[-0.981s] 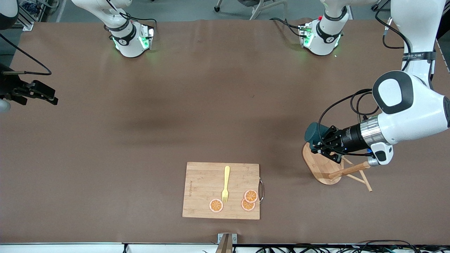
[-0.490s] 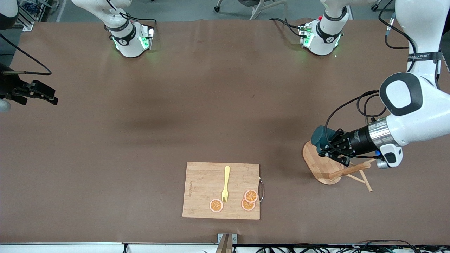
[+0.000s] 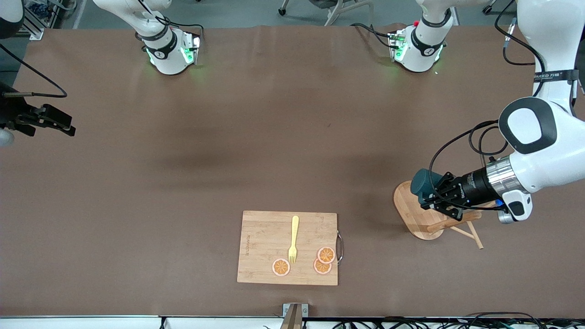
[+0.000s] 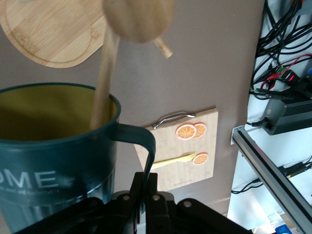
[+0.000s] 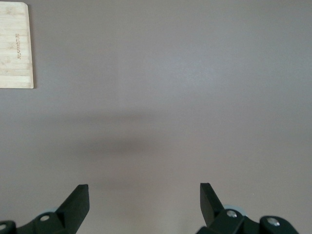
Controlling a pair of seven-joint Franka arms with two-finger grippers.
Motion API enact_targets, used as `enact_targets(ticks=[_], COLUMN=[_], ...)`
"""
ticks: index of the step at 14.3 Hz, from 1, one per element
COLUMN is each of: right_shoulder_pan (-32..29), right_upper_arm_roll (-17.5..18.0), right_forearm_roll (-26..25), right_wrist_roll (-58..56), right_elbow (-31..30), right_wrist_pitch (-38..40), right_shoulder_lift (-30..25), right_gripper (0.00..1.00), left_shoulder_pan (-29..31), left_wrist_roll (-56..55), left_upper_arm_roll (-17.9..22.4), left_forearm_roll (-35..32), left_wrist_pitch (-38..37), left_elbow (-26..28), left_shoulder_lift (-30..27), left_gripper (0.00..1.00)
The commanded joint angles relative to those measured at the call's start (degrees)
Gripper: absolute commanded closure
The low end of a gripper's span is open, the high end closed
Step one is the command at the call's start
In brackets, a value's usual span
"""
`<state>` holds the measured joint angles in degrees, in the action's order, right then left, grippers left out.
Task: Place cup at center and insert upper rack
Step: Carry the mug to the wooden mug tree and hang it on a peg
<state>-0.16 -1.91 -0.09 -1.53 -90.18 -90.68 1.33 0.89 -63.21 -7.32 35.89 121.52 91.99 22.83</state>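
The dark teal cup (image 3: 420, 182) with a mustard-yellow inside (image 4: 48, 109) is held in the air over the oval base of the upper rack (image 3: 411, 214), a light wooden mug tree at the left arm's end of the table. My left gripper (image 3: 433, 197) is shut on the cup's handle (image 4: 144, 142). In the left wrist view one thin peg (image 4: 104, 78) of the rack runs from the post's round top (image 4: 139, 17) into the cup's mouth. My right gripper (image 3: 58, 125) is open and empty, waiting over the right arm's end of the table; its fingertips (image 5: 78, 200) show above bare table.
A rectangular bamboo cutting board (image 3: 263, 249) lies near the front camera at mid-table. It carries a yellow fork (image 3: 293, 240) and three orange slices (image 3: 325, 255). It also shows in the left wrist view (image 4: 192, 158) and in the right wrist view (image 5: 16, 44).
My left gripper has carried the cup a little toward the left arm's end of the table, closer to the rack's post. The right arm has not moved.
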Motion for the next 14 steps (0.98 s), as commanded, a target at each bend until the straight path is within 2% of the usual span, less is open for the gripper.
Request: enact_targets(ticks=[1, 8, 14], right_shoulder_pan=[-0.3, -0.3, -0.3], right_upper_arm_roll=[0.2, 0.2, 0.2], right_forearm_roll=[-0.5, -0.4, -0.5], right_wrist_roll=[-0.2, -0.2, -0.2], right_elbow=[-0.9, -0.9, -1.0], right_wrist_pitch=[0.3, 0.4, 0.3], right_shoulder_lift=[-1.1, -1.1, -1.1], right_gripper=[0.0, 0.0, 0.0], left_shoulder_pan=[0.3, 1.2, 1.5], left_wrist_roll=[1.2, 3.4, 3.7], left_upper_arm_roll=[-0.1, -0.1, -0.1], left_forearm_roll=[0.4, 0.2, 0.2], left_wrist_pitch=[0.9, 6.3, 6.5], left_elbow=[-1.2, -1.2, -1.3], left_shoulder_lift=[1.1, 2.3, 2.7], left_gripper=[0.98, 0.96, 0.93])
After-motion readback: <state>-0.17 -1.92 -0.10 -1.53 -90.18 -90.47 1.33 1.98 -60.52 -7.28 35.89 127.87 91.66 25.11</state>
